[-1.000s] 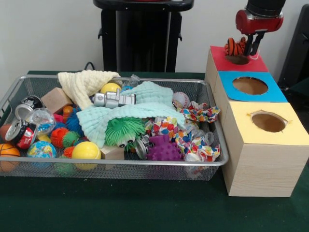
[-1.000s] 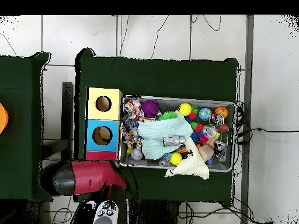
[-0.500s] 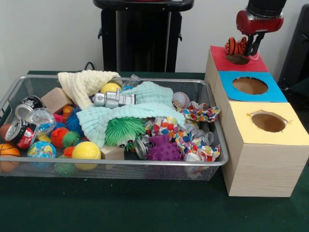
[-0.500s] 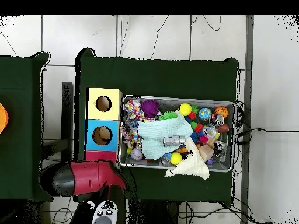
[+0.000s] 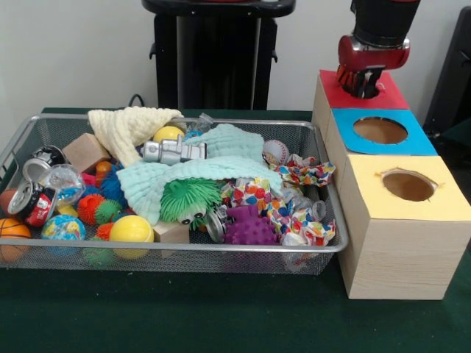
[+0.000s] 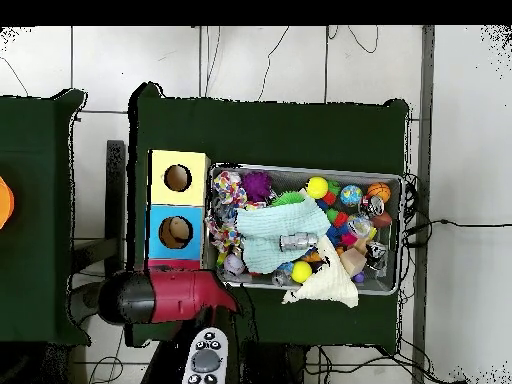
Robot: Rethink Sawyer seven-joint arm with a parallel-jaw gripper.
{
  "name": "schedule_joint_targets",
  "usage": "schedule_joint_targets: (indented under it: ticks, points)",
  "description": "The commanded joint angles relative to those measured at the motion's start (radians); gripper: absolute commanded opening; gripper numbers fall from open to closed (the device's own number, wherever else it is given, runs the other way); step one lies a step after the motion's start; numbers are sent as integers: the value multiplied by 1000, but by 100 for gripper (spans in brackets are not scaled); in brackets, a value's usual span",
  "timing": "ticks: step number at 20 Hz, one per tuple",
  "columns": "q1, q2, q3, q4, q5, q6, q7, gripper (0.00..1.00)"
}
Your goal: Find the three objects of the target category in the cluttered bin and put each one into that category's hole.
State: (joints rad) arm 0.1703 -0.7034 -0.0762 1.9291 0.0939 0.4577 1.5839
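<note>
My gripper [image 5: 361, 86] hangs low over the hole in the red box top [image 5: 388, 98] at the back right, and its tip hides that hole. An orange striped toy shows in it. In the overhead view the red arm [image 6: 166, 298] covers the red box and the gripper is hidden beneath it. The wire bin [image 5: 221, 248] holds a mint cloth [image 5: 221, 158], a cream cloth [image 5: 125, 125], a silver toy robot [image 5: 174, 151], a green spiky toy [image 5: 188, 198], a purple spiky toy [image 5: 250, 228], several balls and crushed cans [image 5: 29, 200].
The blue box [image 5: 416, 144] and the yellow box [image 5: 368, 184], each with a round hole on top, stand in a row with the red one to the right of the bin. A black pedestal [image 5: 217, 51] rises behind the bin. Green cloth covers the table [image 5: 184, 309].
An orange striped toy that hung at the gripper over the red hole is still held there, now lower. The gripper has swung slightly left and lower onto the hole.
</note>
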Motion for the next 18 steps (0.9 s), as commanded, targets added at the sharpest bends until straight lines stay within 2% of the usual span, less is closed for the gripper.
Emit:
schedule_joint_targets:
  ticks: [1,9,13,18]
  points:
    - [-42,60,38,20,4,-74,180,0]
    - [-73,95,76,21,7,-142,173,0]
    - [-60,83,59,20,2,-153,185,0]
    - [-22,78,-4,14,13,-146,234,0]
